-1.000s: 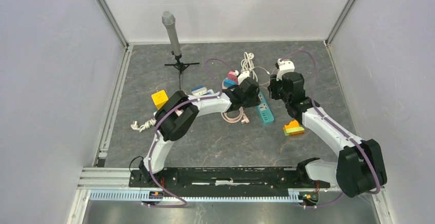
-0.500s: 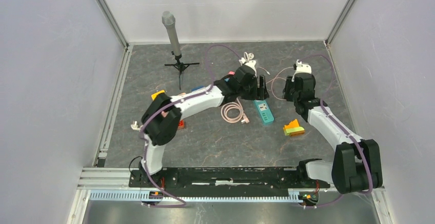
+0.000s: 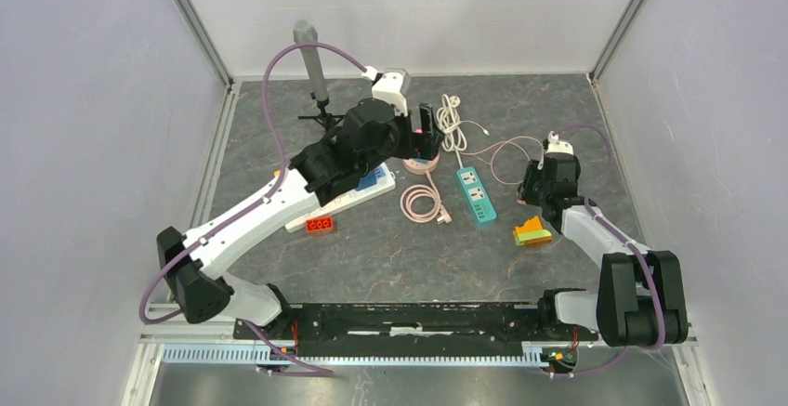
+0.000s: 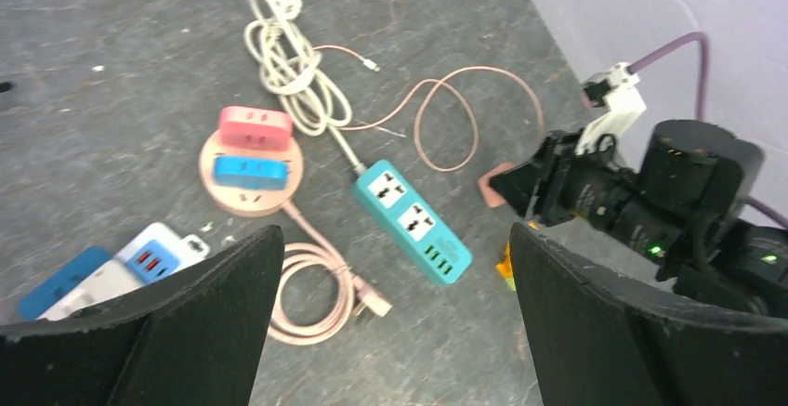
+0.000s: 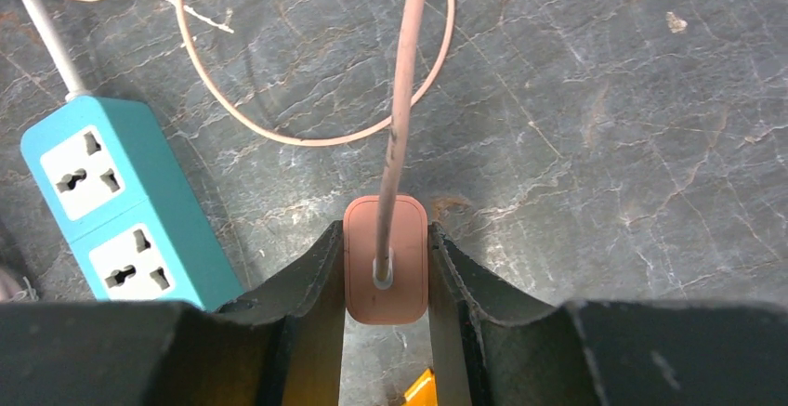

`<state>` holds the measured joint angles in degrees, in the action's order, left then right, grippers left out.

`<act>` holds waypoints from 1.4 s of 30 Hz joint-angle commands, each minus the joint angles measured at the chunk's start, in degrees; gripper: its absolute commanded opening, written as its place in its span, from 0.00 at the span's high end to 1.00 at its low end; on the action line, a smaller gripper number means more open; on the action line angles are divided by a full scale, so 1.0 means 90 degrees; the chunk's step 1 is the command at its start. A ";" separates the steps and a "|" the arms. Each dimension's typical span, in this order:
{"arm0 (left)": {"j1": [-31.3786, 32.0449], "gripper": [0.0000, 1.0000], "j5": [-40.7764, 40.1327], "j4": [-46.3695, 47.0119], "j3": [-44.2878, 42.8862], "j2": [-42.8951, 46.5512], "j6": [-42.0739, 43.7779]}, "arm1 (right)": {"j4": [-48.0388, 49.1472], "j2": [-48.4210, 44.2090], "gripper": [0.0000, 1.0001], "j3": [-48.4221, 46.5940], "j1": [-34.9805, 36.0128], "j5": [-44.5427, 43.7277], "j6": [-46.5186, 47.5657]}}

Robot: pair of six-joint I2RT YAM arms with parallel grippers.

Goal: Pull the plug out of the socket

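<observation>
Within right tool (image 5: 386,239), rounded pink plug (image 5: 386,285)

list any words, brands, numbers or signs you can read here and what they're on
No text can be read in any view.
teal power strip: socket holes only, no print visible.
pink plug in the right gripper: plain face, no marking.
white power strip: too blurred to tell whether it carries any label.

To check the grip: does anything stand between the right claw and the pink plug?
Nothing visible does. The right claw is shut on the plug, with its fingers directly against both sides. The plug is apart from the teal strip.
</observation>
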<state>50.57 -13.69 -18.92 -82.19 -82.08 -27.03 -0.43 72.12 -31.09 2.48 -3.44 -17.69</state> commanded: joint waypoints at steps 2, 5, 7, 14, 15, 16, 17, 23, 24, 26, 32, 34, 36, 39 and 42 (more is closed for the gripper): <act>-0.0023 0.02 -0.0708 -0.0660 0.0310 0.0627 0.0536 | 0.0129 -0.0024 0.54 -0.0018 -0.0149 -0.0358 -0.0128; -0.0023 0.02 -0.0906 -0.0734 0.0587 0.1020 0.0595 | -0.0216 -0.0055 0.38 -0.0186 -0.0175 -0.0510 -0.0145; -0.0033 0.02 -0.1104 -0.0871 0.0636 0.1210 0.0620 | -0.0304 -0.0141 0.31 -0.0258 -0.0168 -0.0430 -0.0084; -0.0036 0.01 -0.1319 -0.1140 0.0689 0.1700 0.0760 | -0.0841 -0.0837 0.21 -0.0638 -0.0171 -0.0455 -0.0082; -0.0034 0.01 -0.1352 -0.1158 0.0744 0.1780 0.0757 | -0.0871 -0.0936 0.21 -0.0685 -0.0168 -0.0367 -0.0090; -0.0040 0.01 -0.1394 -0.1165 0.0808 0.1868 0.0739 | -0.0855 -0.1052 0.21 -0.0726 -0.0168 -0.0168 -0.0107; -0.0035 0.01 -0.1415 -0.1160 0.0875 0.1945 0.0719 | -0.0790 -0.1125 0.22 -0.0743 -0.0168 0.0111 -0.0128; -0.0033 0.00 -0.1576 -0.1195 0.1458 0.2478 0.0556 | 0.0894 -0.1151 0.27 -0.0189 0.0394 0.2278 -0.1160; -0.0039 0.00 -0.1611 -0.1226 0.1555 0.2564 0.0494 | 0.1053 -0.1069 0.28 -0.0144 0.0678 0.2256 -0.1252; -0.0033 0.00 -0.1712 -0.1340 0.1737 0.2713 0.0341 | 0.1244 -0.0750 0.29 -0.0171 0.1259 0.2043 -0.1375; -0.0034 0.00 -0.1503 -0.1774 0.1989 0.3037 -0.0011 | 0.1618 0.0272 0.35 -0.0237 0.2208 0.1203 -0.1932; -0.0033 0.00 -0.1427 -0.1873 0.2083 0.3166 -0.0150 | 0.1564 0.0618 0.36 -0.0278 0.2270 0.0953 -0.2133; -0.0033 0.00 -0.1260 -0.1910 0.2182 0.3300 -0.0238 | 0.1521 0.0944 0.36 -0.0364 0.2279 0.1009 -0.2215; -0.0033 0.00 -0.1119 -0.1956 0.2317 0.3500 -0.0369 | 0.1235 0.1213 0.37 -0.0527 0.2302 0.0956 -0.2189; -0.0037 0.00 -0.0973 -0.2044 0.2370 0.3600 -0.0492 | 0.1039 0.1236 0.37 -0.0544 0.2300 0.0644 -0.2226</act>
<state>50.48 -24.69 -36.47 -61.45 -51.42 -27.70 10.00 83.22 -33.52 23.00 6.83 -36.25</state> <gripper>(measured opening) 0.994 0.629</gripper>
